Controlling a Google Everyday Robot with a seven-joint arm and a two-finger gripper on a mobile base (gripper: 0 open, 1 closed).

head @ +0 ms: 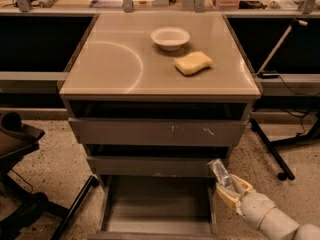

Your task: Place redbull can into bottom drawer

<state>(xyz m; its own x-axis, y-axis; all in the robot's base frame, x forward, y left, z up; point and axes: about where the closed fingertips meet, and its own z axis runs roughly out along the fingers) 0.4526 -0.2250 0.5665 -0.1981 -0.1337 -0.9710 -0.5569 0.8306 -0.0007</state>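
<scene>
The bottom drawer [155, 219] is pulled out at the foot of the grey cabinet, its tray bare. My gripper [227, 186] is at the lower right, over the drawer's right front corner, shut on the redbull can [220, 172]. The silvery can sticks up and to the left out of the fingers, tilted, just in front of the middle drawer's right end.
A white bowl [170, 37] and a yellow sponge [193, 63] lie on the cabinet top [110, 69]. The two upper drawers [157, 132] stand slightly out. A black chair base [30, 204] is at lower left; a stand leg [270, 146] at right.
</scene>
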